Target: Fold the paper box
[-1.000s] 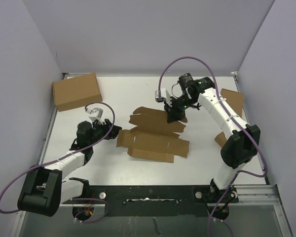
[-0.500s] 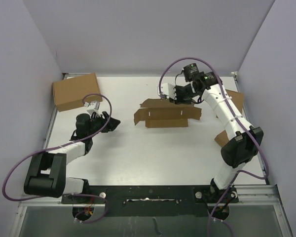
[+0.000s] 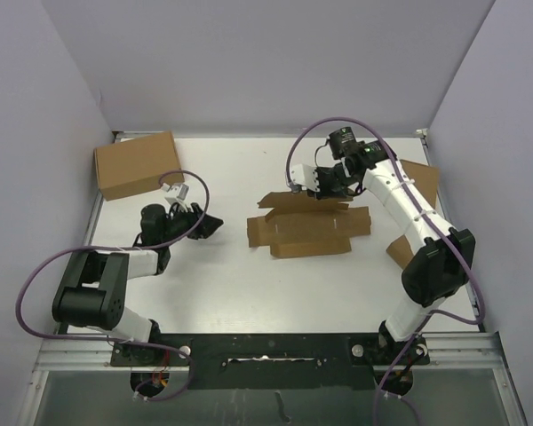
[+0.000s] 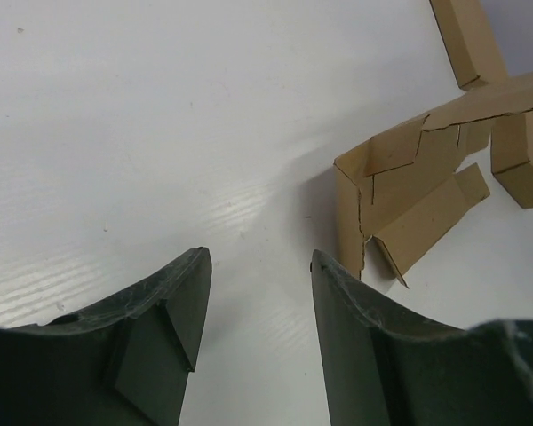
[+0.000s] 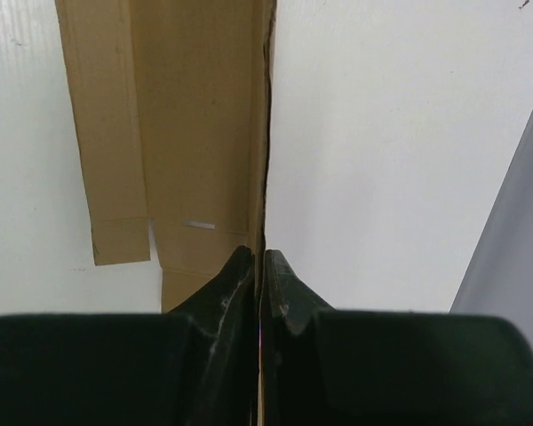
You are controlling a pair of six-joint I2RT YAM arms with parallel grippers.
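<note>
The white surface (image 3: 249, 284) carries all items. The paper box (image 3: 306, 229) sits at the middle of the surface, slightly right of centre, between the two arms.

**Paper box, condition.** It is plain brown cardboard, a die-cut sheet that is only partly folded.
- Long panels run left to right.
- Short flaps and tabs project at both ends.
- The left wrist view shows the box (image 4: 409, 195) with its left end flap bent up at a crease and casting a shadow on the surface.
- The right wrist view shows a long crease and one small slot in a panel (image 5: 195, 133).

A larger closed carton (image 3: 138, 165) lies at the far left corner, well apart from the sheet.

**Right end effector** (image 3: 327, 190). It is clamped on the far edge of the paper box, with its fingers (image 5: 235, 275) pressed together on the thin cardboard.

**Left end effector** (image 3: 208, 224). It is positioned left of the sheet, apart from it. Its fingers (image 4: 182, 293) stand apart with nothing between them.
</note>
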